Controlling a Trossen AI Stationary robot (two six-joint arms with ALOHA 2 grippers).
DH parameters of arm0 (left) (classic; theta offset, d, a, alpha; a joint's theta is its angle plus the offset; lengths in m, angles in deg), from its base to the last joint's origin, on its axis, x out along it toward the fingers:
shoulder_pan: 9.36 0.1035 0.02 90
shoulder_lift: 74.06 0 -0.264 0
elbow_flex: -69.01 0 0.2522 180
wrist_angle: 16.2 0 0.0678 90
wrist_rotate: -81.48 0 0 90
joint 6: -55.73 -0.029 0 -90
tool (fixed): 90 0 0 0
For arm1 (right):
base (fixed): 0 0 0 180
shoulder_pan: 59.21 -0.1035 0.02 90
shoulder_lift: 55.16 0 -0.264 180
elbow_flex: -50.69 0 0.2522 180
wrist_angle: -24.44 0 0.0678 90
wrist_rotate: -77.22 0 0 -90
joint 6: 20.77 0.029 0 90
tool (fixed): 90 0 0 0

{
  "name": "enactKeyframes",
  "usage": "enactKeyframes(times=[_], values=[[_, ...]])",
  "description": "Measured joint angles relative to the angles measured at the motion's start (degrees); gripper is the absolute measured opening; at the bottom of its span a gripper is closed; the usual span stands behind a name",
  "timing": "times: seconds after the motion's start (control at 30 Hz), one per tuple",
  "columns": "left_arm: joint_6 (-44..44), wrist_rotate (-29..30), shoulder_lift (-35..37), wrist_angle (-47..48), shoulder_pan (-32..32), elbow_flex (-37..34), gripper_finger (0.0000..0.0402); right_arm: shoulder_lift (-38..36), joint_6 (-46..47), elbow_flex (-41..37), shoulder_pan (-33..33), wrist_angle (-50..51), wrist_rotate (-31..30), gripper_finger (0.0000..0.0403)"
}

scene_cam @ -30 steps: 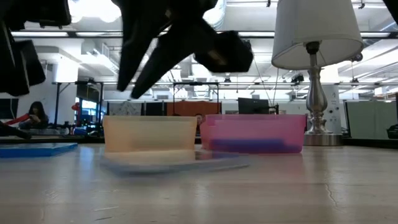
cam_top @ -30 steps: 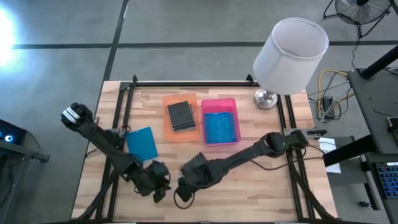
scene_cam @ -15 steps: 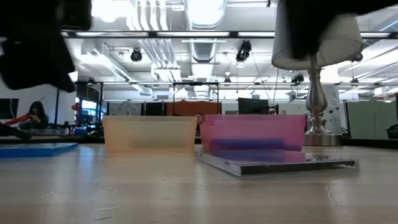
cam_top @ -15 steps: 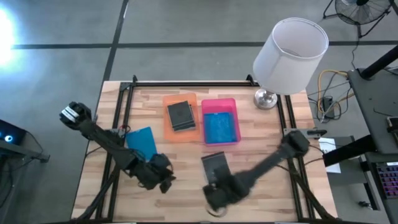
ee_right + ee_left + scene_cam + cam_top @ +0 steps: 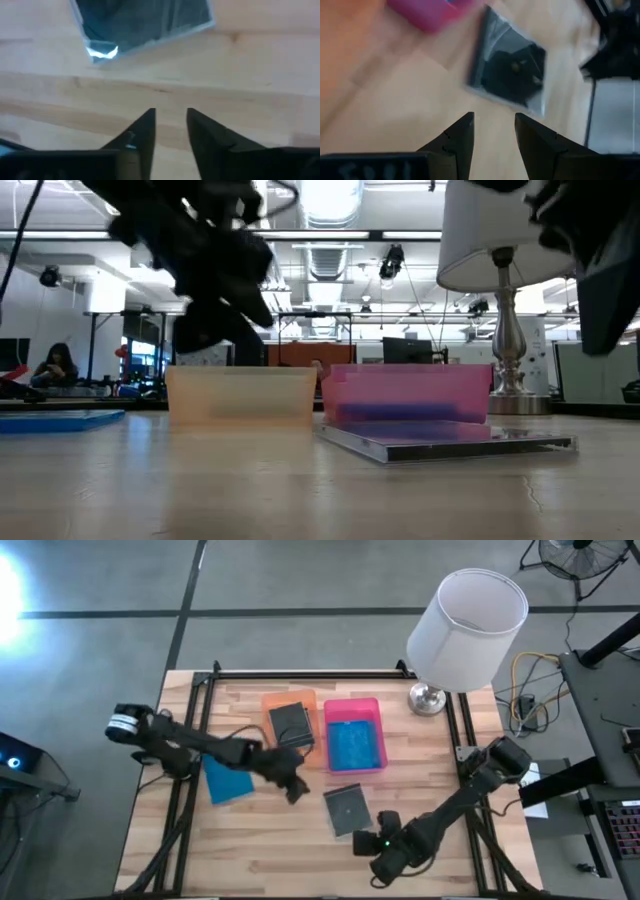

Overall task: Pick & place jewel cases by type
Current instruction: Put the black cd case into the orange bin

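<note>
A dark grey/clear jewel case (image 5: 347, 810) lies flat on the wooden table in front of the pink tray (image 5: 378, 712), and no gripper touches it. A blue jewel case (image 5: 225, 778) lies flat at the left. The orange tray (image 5: 270, 705) holds dark cases (image 5: 291, 724); the pink tray holds a blue case (image 5: 355, 747). My left gripper (image 5: 297, 795) hovers open just left of the dark case (image 5: 512, 72), fingers empty (image 5: 492, 125). My right gripper (image 5: 372, 845) stands open on the near side of that case (image 5: 145, 22), also empty (image 5: 170, 120).
A lamp with a white shade (image 5: 467, 628) and metal base (image 5: 428, 698) stands at the far right corner. Black frame rails (image 5: 195, 700) run along the table's left, right and far edges. Bare wood (image 5: 250, 860) lies along the near edge.
The dark jewel case has slid along the table toward the right and now lies flat, free of my right gripper, which has gone toward the table's right and near edge. My left gripper has swung from the near left toward the middle, up to the case's left side.
</note>
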Motion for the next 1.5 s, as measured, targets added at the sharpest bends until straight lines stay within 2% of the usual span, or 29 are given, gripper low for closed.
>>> enactKeyframes(times=[0.1,0.17,0.27,0.37,0.5,0.63,0.7,0.87,0.97,1.1,1.27,1.33,1.5], values=[[-1.38,-4.33,-4.04,-1.31,4.69,1.53,0.0124,0.46,0.15,-2.57,0.55,-5.99,-0.44,0.0154],[-2.00,-6.62,-7.14,-1.09,5.84,4.03,0.0124,0.49,0.60,-3.40,0.66,-6.48,-3.13,0.0180],[-4.26,-5.82,-11.00,0.12,5.39,8.59,0.0124,0.32,0.73,-3.70,1.76,-3.38,-5.82,0.0206],[-6.63,-2.67,-14.48,1.74,4.86,13.50,0.0124,0.27,0.76,-3.74,3.14,2.34,-6.12,0.0216],[-7.66,-1.91,-18.82,7.63,4.73,19.73,0.0124,-1.59,0.53,-3.78,3.64,7.88,-8.14,0.0212],[-10.02,2.39,-19.78,15.13,3.30,23.38,0.0124,-4.28,0.52,-6.15,3.77,12.54,-8.81,0.0207],[-10.56,5.82,-18.32,17.09,2.13,23.75,0.0124,-5.55,-0.04,-9.57,4.43,8.73,-9.10,0.0204],[-7.85,10.33,-12.93,17.77,-1.76,21.66,0.0124,-6.81,-3.72,-18.67,7.44,-8.98,-12.47,0.0196],[-4.78,13.17,-11.17,18.55,-4.23,19.47,0.0124,-6.81,-6.82,-19.93,9.37,-10.92,-14.82,0.0190],[-0.42,18.32,-8.04,19.32,-7.58,17.43,0.0124,-6.83,-16.59,-19.81,12.79,-10.46,-15.27,0.0187],[4.81,22.20,-5.23,20.73,-10.55,15.31,0.0124,-4.67,-28.42,-19.27,18.57,-13.37,-12.28,0.0187],[6.54,23.61,-3.84,21.52,-11.51,14.69,0.0124,-3.99,-34.78,-19.64,20.67,-20.54,-10.27,0.0187],[11.43,27.37,-1.14,25.19,-13.71,12.65,0.0124,-0.50,-49.80,-19.53,23.60,-43.50,-0.32,0.0187]])
